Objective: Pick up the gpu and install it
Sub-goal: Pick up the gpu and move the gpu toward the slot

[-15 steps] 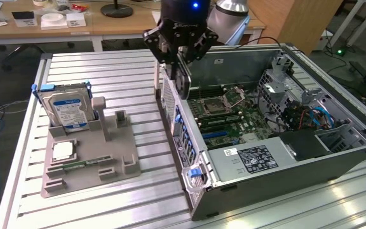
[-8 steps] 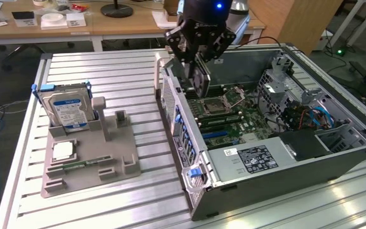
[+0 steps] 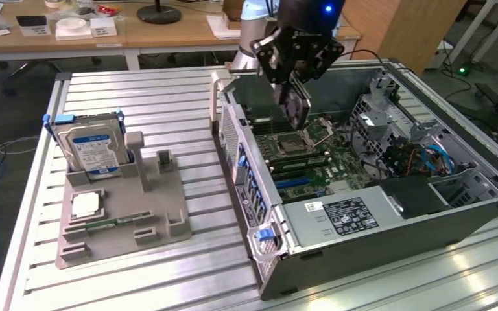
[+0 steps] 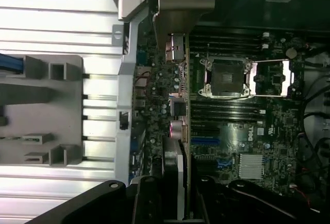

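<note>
Pinching the gpu [image 3: 290, 107] between the fingers of the black hand [image 3: 289, 85]. Thin flat green circuit card, one dark side, pale metal bracket at the end away from the fingers. Gripped by one end, probably so the fingers stay clear of the case walls and board parts.

Hangs long axis level above the open dark-grey computer case [image 3: 388, 240], over the green motherboard [image 3: 318, 172] beside the silver processor socket [image 3: 294, 141]. Not seated in any slot, no contact with the board visible.

Wrist view: card [image 4: 178, 162] seen edge-on, running straight out from the hand [image 4: 178, 206].

Case lying on its side on the ribbed aluminium counter [image 3: 145, 97], side panel off – board facing up, likely for reach from above.

At the exterior view's left, a grey moulded parts tray [image 3: 158, 214] holds a silver hard drive with blue-white label [image 3: 93, 149] upright in its slot.

Writing: what looks like a Dell mark [image 4: 247, 133] on the motherboard; a white label [image 3: 349, 217] on the silver-grey power-supply box – print too small to read.
</note>
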`<action>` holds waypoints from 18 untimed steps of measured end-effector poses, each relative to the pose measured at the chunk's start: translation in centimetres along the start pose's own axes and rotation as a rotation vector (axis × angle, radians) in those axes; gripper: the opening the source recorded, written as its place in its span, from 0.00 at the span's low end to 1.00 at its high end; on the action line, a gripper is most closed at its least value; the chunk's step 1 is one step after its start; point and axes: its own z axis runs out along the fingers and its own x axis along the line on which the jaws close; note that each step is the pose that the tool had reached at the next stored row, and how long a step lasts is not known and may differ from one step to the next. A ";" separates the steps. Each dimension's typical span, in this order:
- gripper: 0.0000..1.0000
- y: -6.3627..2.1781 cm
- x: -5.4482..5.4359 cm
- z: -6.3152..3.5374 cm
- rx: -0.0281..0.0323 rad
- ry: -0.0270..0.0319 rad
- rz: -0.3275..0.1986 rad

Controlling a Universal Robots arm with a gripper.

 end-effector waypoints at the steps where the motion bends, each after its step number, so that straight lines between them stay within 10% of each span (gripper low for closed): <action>1: 0.29 -0.01 -0.4 0.00 0.0000 0.0000 0.000; 18: 0.29 -0.23 -8.2 0.08 0.0000 0.0000 0.000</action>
